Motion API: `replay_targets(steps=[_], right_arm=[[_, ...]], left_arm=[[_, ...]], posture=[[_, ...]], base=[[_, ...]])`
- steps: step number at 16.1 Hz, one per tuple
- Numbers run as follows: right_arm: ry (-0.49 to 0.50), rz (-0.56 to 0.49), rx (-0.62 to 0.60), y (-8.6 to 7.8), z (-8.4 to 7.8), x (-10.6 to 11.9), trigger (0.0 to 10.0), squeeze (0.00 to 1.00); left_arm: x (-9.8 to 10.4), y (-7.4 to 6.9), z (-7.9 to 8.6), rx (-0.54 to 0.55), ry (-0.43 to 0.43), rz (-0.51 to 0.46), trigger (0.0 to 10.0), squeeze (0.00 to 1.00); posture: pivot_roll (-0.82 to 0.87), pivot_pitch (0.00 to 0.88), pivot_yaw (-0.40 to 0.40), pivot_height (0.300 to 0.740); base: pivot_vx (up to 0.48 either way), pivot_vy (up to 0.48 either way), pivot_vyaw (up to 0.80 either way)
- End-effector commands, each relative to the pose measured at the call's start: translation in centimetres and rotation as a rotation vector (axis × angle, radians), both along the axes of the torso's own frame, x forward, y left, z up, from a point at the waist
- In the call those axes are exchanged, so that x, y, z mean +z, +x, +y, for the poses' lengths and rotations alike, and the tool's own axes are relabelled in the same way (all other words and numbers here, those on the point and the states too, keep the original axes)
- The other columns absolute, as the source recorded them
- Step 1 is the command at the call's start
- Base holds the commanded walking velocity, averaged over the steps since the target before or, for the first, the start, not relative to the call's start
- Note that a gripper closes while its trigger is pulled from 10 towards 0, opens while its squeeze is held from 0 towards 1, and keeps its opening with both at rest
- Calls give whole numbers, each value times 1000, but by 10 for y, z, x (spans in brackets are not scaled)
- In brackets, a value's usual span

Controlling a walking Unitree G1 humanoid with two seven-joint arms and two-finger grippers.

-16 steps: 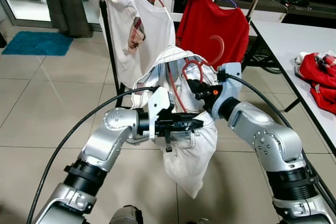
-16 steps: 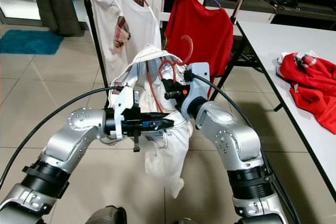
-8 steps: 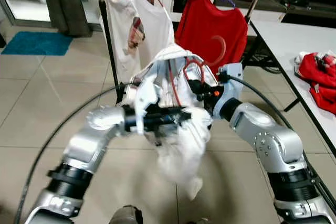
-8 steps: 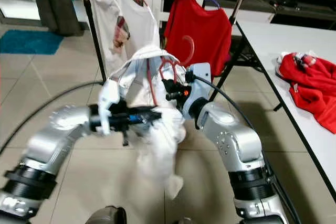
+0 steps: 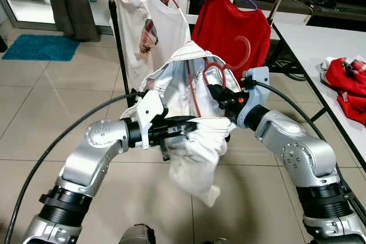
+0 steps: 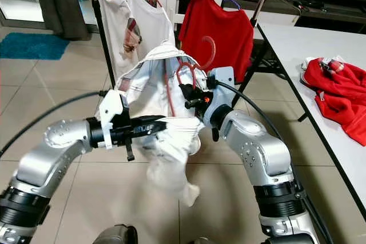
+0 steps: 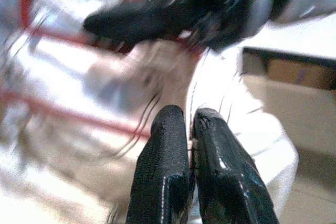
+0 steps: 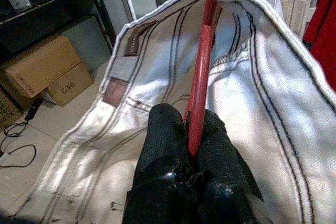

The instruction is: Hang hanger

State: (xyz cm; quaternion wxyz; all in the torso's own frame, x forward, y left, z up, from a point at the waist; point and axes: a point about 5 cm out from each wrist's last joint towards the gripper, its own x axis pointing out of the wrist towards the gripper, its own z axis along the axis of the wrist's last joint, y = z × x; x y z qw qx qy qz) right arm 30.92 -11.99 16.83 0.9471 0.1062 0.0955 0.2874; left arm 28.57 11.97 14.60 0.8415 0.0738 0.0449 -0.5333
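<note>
Black fingers (image 8: 210,145) of my right gripper (image 8: 191,148) are pinched on the red hanger (image 8: 202,87), its thin plastic bar running up between the two textured pads. From the head camera I see the right gripper (image 5: 220,94) at chest height in front of me, with the hanger's hook curling up just above it. Draped over the hanger is a white garment (image 5: 194,135) of sturdy cloth with dark double stitching along its seams; it bunches at the top and trails down to a limp point above the floor. My left gripper (image 5: 191,123) reaches in from the left with its fingers (image 7: 168,171) pressed together on a fold of that cloth, close below the right gripper. The left wrist picture is blurred, so I cannot make out more there than cloth, red bars and the other gripper's dark body. Behind the garment stands a clothes rack (image 5: 117,44) with a black upright and a metal rail, and I see two white shirts (image 5: 154,32) hanging on red hangers at its left part and a red shirt (image 5: 231,32) on a purple hanger further right. The red shirt hangs directly behind my right gripper. To my right a white table (image 5: 320,44) carries a crumpled red cloth (image 5: 349,84). Glossy beige floor tiles (image 5: 51,101) lie below, with a teal mat (image 5: 40,47) far off on the left by a dark curtain (image 5: 71,1).
</note>
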Motion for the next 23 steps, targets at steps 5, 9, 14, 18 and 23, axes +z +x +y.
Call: replay_targets(steps=[5, 9, 14, 18, 23], right_arm=[[-42, -31, -108, 4, -34, 7, 10000, 0], [-37, -39, -99, 4, -32, 10, 10000, 0], [-30, -36, -96, 2, -30, 9, 10000, 0], [-39, -15, -133, 3, -35, 6, 10000, 0], [-98, 63, -362, -2, -61, -21, 10000, 0]], left_arm=[[-43, 19, 37, 386, 150, 102, 0, 0], [-56, 24, 18, 398, 121, 135, 3020, 0], [-71, 25, 18, 425, 191, 174, 4667, 0], [-48, 20, 9, 339, -8, 159, 10000, 1000], [15, 1, 22, 427, -273, -18, 10000, 1000]], posture=[[-12, 46, -98, 740], [-13, 47, -94, 740], [-13, 46, -88, 740], [-6, 46, -88, 740], [30, 34, -99, 740]], base=[[0, 0, 0], [0, 0, 0], [0, 0, 0], [0, 0, 0], [0, 0, 0]])
